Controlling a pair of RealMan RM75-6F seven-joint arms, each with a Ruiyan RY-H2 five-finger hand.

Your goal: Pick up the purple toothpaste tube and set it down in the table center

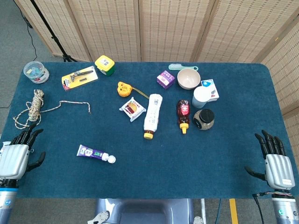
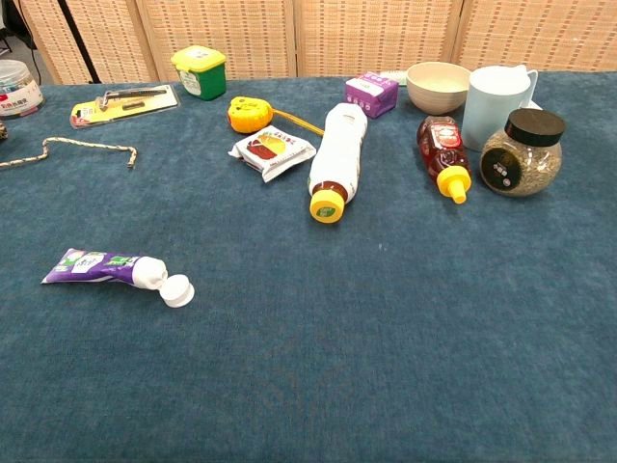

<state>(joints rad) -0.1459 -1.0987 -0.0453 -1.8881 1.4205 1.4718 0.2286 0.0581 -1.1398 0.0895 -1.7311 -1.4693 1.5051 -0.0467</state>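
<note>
Head view: purple toothpaste tube (image 1: 96,153) flat on counter (image 1: 149,182) (flip cap open) — left hand (image 1: 17,154), right hand (image 1: 275,161) both empty, fingers spread, at near corners, well apart from it.

Bare cloth surrounds the purple toothpaste tube (image 1: 96,153) near the desk's (image 1: 187,163) front-left; nearest obstacles, the white bottle (image 1: 152,115) and rope (image 1: 35,108), lie well apart.
</note>
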